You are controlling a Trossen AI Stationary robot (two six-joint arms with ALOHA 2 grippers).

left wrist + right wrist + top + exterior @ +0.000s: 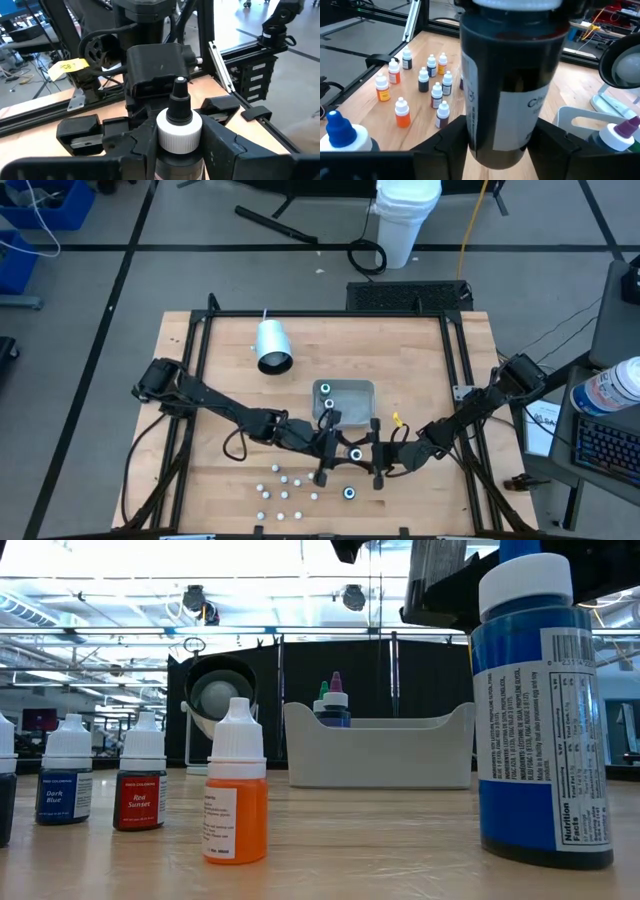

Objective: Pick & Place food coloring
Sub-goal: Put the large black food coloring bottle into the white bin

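Observation:
A dark food coloring bottle (356, 454) with a white collar and a black tip hangs above the table's middle, between my two grippers. My left gripper (343, 451) comes from the table's left and is shut on it. My right gripper (370, 456) comes from the right and is opening around it. Several small food coloring bottles (282, 490) stand on their bases near the front edge. A blue one (350, 493), wider, stands just below the grippers. The grey tray (345, 402) lies behind them with bottles (335, 705) standing in it. My left gripper pinches the bottle's upper body, just under the white collar (179, 134), between its two fingers (227, 150). The fingers come about level from the table's left. The bottle stands upright in the hold, clear of the table. My right gripper has the bottle's lower body (492, 142) between its two fingers (445, 147), which stand at both sides. It comes about level from the table's right. The bottle's base shows clear of the table.
A white cylinder (272, 346) lies on its side toward the back of the table, a little left of centre. The black frame rails (455, 380) run along the table's sides. Bare wood lies at the near right, beside the blue bottle (540, 710).

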